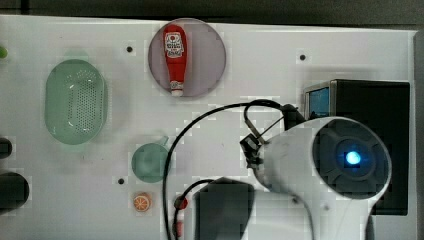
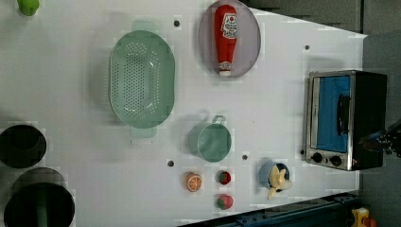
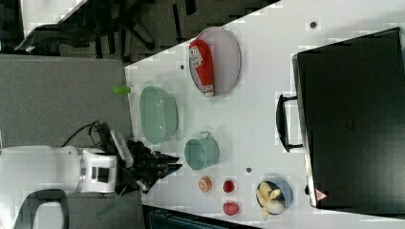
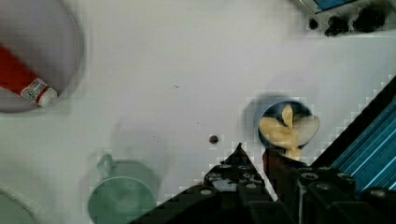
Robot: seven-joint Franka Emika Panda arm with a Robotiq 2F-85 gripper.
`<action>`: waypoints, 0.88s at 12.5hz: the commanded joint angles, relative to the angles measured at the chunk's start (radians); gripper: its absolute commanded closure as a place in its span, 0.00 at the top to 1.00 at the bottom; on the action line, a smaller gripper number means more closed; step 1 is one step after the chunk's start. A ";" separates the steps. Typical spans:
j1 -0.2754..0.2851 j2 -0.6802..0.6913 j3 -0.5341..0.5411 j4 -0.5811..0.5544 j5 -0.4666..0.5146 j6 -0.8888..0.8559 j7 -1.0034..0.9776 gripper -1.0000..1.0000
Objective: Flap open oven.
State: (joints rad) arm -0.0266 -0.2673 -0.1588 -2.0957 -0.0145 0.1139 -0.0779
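The large black boxy toaster oven [image 2: 347,120], with its silver front frame, blue-tinted glass door and dark bar handle [image 2: 343,115], stands at the left view's right end of the white table [image 2: 75,85], its door closed against the frame and its small black knobs [image 2: 326,159] in a row along one side. The black gripper [image 3: 169,163] hangs above the table well apart from the oven, with its fingers drawn nearly together and nothing between them. Near the oven's knob end sits a small blue bowl [image 2: 275,177] holding pale yellow pieces. Further off lie a red ketchup bottle [image 2: 225,39] on a grey round plate [image 2: 250,38], a pale green perforated colander [image 2: 142,78] and a small green pot [image 2: 212,140].
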 commanded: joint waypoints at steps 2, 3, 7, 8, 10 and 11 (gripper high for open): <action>-0.014 0.053 -0.069 -0.032 -0.082 0.117 -0.400 0.18; -0.015 0.073 -0.087 -0.037 -0.118 0.160 -0.493 0.18; -0.018 0.145 -0.164 -0.070 -0.157 0.379 -0.810 0.18; -0.020 0.162 -0.183 -0.079 -0.157 0.429 -0.870 0.18; -0.023 0.200 -0.223 -0.090 -0.157 0.509 -0.957 0.18; -0.024 0.222 -0.241 -0.091 -0.157 0.536 -0.982 0.18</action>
State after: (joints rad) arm -0.0381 -0.0479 -0.3867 -2.1953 -0.1807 0.6431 -0.9434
